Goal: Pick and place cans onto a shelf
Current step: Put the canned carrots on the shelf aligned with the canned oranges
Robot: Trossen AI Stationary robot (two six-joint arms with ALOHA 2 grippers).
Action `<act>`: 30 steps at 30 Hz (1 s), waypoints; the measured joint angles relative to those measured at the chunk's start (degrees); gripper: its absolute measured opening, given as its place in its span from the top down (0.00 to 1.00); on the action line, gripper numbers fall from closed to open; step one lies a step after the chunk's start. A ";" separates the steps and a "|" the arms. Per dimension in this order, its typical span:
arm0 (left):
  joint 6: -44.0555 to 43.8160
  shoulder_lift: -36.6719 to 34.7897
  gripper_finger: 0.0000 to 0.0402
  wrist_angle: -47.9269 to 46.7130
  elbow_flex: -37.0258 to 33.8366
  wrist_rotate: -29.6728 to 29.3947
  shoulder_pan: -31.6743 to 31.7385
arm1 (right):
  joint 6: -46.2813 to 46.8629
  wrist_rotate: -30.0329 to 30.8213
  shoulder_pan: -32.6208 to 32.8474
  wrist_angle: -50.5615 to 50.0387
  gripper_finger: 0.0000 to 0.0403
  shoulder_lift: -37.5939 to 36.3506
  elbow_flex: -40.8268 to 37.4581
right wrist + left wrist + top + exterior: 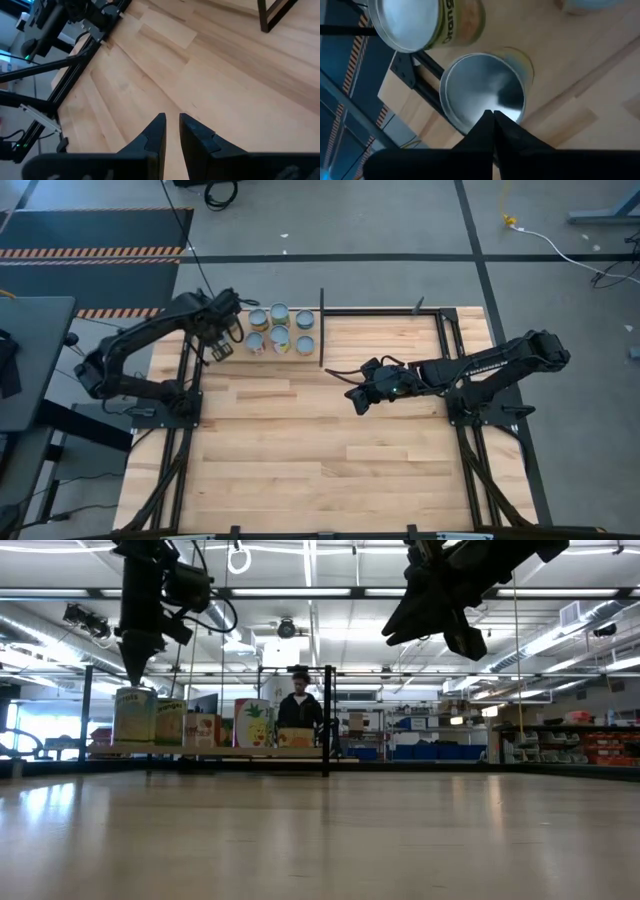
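Hovering above the cans (pixel 279 330) grouped on the shelf (pixel 243 355) at the table's (pixel 320 450) far left corner, left gripper (pixel 222 347) pinched together and empty, likely just clear of the nearest lid. Waiting mid-table, right gripper (pixel 357 402) held slightly apart, gripping nothing, keeping out of the way.

Upright silver-lidded cans (pixel 279 330) clustered in rows on the pale wooden shelf (pixel 312 360) by the tabletop's far-left corner.

Two matte black jointed arms; the right arm (pixel 500 365) bears pale lettering, and each pincer has tapered fingers (pixel 155 137).
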 joint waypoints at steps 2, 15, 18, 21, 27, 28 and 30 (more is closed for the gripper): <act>-0.82 0.45 0.99 0.62 -0.56 -0.20 -0.02 | 0.06 -0.40 0.00 0.08 0.85 0.00 0.00; -0.23 4.47 0.99 6.67 -0.50 -0.52 -0.02 | 0.22 -3.88 0.04 0.10 0.85 0.00 0.00; 0.04 4.95 0.99 7.78 -0.43 -0.88 -0.02 | 0.21 -4.09 0.04 0.10 0.85 0.00 0.00; 0.67 4.95 0.99 9.68 -0.43 -0.61 -0.02 | 0.16 -4.11 0.04 0.10 0.85 0.00 0.00; 0.66 4.93 0.99 8.72 -0.41 -1.06 -0.03 | 0.02 -4.11 0.04 0.06 0.85 0.00 0.00; 0.61 4.82 0.99 8.50 -0.41 -1.04 -0.04 | -0.04 -4.11 0.04 0.06 0.85 0.00 0.00; 0.54 4.49 0.99 7.64 -0.07 -0.30 -0.03 | -0.42 -4.11 0.04 0.06 0.85 0.00 0.00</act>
